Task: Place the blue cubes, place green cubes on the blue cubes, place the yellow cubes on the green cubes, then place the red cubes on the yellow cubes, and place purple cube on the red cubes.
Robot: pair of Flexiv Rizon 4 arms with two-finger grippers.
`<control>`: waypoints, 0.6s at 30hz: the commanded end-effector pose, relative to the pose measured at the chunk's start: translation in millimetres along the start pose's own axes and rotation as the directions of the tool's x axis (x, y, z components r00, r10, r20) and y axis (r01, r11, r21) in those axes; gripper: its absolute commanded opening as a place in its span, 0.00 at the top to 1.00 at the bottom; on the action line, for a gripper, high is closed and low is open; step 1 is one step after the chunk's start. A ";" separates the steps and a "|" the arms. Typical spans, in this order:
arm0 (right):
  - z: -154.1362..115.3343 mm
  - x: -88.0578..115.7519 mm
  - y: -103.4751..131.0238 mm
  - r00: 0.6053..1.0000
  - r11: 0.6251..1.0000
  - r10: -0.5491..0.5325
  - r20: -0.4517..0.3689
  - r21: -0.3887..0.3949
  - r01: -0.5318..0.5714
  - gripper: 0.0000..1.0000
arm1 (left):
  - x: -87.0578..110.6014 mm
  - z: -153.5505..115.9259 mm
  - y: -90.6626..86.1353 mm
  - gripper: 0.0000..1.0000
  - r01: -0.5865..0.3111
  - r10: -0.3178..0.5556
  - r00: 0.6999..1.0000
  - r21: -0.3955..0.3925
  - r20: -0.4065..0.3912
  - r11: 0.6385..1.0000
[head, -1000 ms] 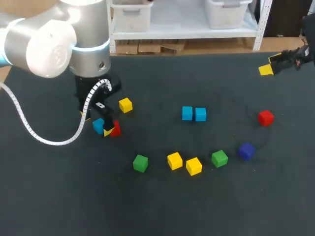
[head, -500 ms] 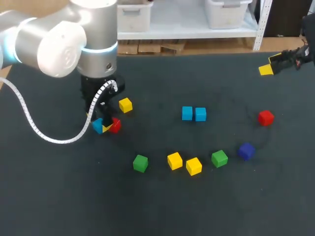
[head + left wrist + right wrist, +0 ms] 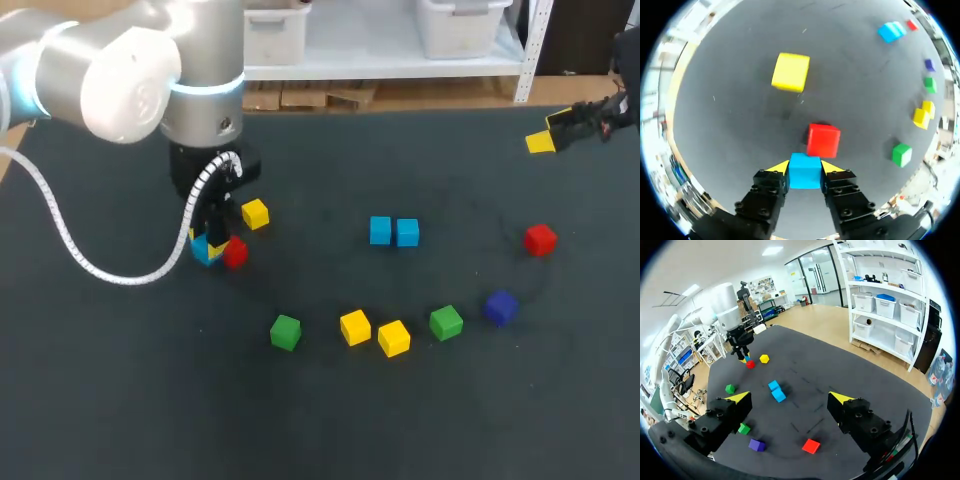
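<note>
The left gripper (image 3: pixel 805 167) is clamped on a blue cube (image 3: pixel 805 172), well to the left of the pair of blue cubes (image 3: pixel 393 231) that sit almost touching in the middle of the table (image 3: pixel 120 400). A red cube (image 3: pixel 823 140) lies just beside the held one on the side toward the pair, and a yellow cube (image 3: pixel 790 72) lies near it, also left of the pair. Nearer than the pair, a green cube (image 3: pixel 285 332), two yellow cubes (image 3: pixel 374 332), a second green cube (image 3: pixel 446 322) and a purple cube (image 3: pixel 500 307) lie in a curved row, a second red cube (image 3: pixel 540 239) lies to the pair's right, and the right gripper (image 3: pixel 790 399) hangs far right of the pair with its fingers spread wide, gripping nothing.

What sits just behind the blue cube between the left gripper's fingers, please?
A red cube, close behind the blue cube clasped by the left gripper; the blue cube covers where they might touch.
</note>
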State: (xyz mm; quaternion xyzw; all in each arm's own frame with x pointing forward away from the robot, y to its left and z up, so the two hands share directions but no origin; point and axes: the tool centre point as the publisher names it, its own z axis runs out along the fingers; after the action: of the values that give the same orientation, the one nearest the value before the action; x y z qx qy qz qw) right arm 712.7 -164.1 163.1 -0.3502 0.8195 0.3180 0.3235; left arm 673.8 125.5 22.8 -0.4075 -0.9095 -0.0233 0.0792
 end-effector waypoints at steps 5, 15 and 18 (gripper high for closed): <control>0.2 0.4 -0.2 1.000 1.000 -0.001 0.002 -0.001 0.001 0.00 | -27.4 -53.7 -20.2 1.00 -0.347 0.349 0.937 -0.080 0.016 0.935; 0.2 0.4 -0.2 1.000 1.000 -0.001 0.002 -0.001 0.001 0.00 | -102.3 -60.3 -52.9 1.00 -0.621 0.621 0.783 -0.091 -0.027 0.779; 0.2 0.4 -0.2 1.000 1.000 -0.001 0.002 -0.001 0.001 0.00 | -118.5 -52.3 -60.1 1.00 -0.658 0.659 0.752 -0.086 -0.025 0.748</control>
State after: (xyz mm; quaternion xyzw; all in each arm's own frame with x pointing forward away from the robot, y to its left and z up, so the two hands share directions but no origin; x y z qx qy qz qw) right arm 712.7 -164.1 163.1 -0.3501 0.8195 0.3180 0.3235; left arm 696.7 18.4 67.4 -0.6649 -0.7459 -0.0273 0.0284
